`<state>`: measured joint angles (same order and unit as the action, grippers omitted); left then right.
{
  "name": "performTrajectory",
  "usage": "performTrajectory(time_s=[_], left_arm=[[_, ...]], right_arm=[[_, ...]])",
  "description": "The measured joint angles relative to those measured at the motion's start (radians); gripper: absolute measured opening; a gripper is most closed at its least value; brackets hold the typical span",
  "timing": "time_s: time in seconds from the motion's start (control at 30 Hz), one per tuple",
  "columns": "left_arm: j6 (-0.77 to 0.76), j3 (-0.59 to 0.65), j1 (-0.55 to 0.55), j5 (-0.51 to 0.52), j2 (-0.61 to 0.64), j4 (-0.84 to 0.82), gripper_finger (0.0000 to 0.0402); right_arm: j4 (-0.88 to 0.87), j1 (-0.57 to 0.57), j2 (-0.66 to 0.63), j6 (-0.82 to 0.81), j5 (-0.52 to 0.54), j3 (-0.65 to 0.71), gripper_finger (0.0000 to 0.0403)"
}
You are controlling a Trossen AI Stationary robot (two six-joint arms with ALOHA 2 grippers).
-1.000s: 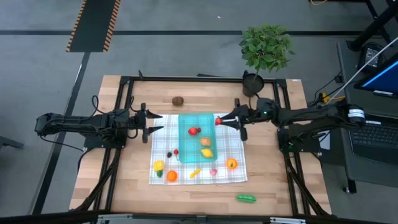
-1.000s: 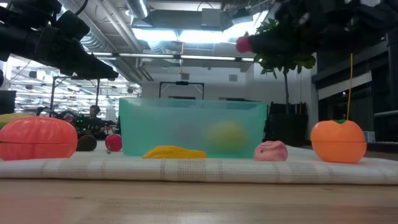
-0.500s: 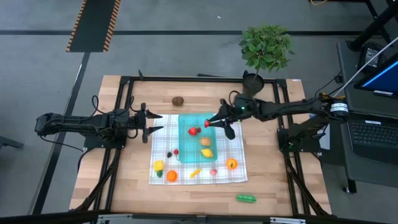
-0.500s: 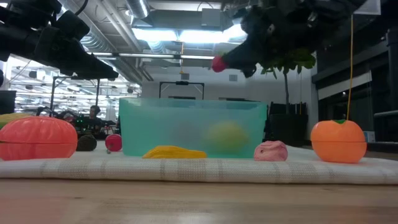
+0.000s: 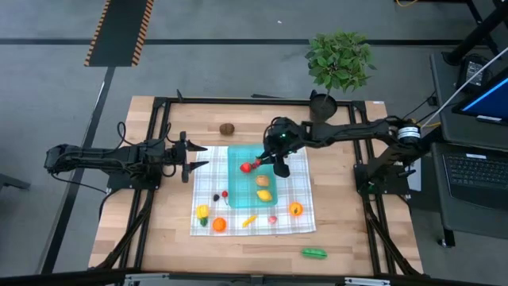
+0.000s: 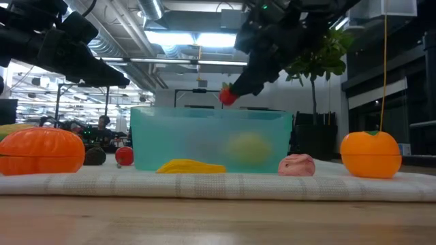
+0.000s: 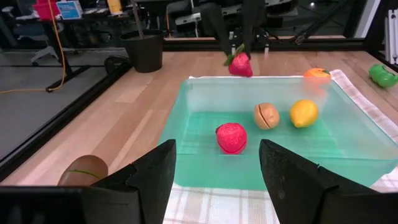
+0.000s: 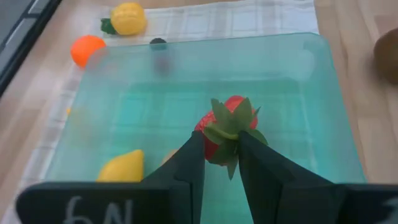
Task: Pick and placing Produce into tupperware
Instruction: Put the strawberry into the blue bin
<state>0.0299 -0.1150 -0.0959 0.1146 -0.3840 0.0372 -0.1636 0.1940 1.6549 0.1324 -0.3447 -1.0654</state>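
R claw: pinched on strawberry by leafy cap, hung over tupperware so you can drop it clean. Tub translucent teal, shallow, smooth; inside: red fruit, brown half, lemon. Checked cloth holds most remaining produce. L claw: jaws apart, empty, waiting beside tub.

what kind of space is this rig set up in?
Probably a robotics lab or workshop in an open industrial hall. The low view shows exposed ceiling ducts and strip lighting; the high view shows a grey floor with hazard-striped tape and a laptop on a stand beside the wooden table.
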Motion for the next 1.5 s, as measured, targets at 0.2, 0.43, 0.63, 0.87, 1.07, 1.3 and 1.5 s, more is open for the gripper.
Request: performTrajectory(time_s=[0.2,0.43,0.63,0.87,1.07,1.3,1.5], left_arm=[[0.000,0.000,0.000,0.000,0.000,0.000,0.0224],[0.000,0.000,0.000,0.000,0.000,0.000,0.0224],[0.000,0.000,0.000,0.000,0.000,0.000,0.0224],[0.000,0.000,0.000,0.000,0.000,0.000,0.0224],[0.000,0.000,0.000,0.000,-0.001,0.000,0.0224],[0.000,0.000,0.000,0.000,-0.002,-0.003,0.0224],[0.000,0.000,0.000,0.000,-0.002,-0.003,0.0224]], right_arm=[[-0.067,0.000,0.053,0.007,0.005,-0.030,0.0089],[-0.116,0.000,0.068,0.007,0.036,-0.035,0.0089],[-0.100,0.001,0.068,0.009,0.074,-0.004,0.0089],[-0.078,0.000,0.075,0.009,0.073,0.007,0.0089],[-0.062,0.000,0.093,0.009,0.073,0.007,0.0090],[-0.030,0.000,0.118,0.030,0.072,0.008,0.0090],[-0.031,0.003,0.118,0.030,0.072,0.008,0.0090]])
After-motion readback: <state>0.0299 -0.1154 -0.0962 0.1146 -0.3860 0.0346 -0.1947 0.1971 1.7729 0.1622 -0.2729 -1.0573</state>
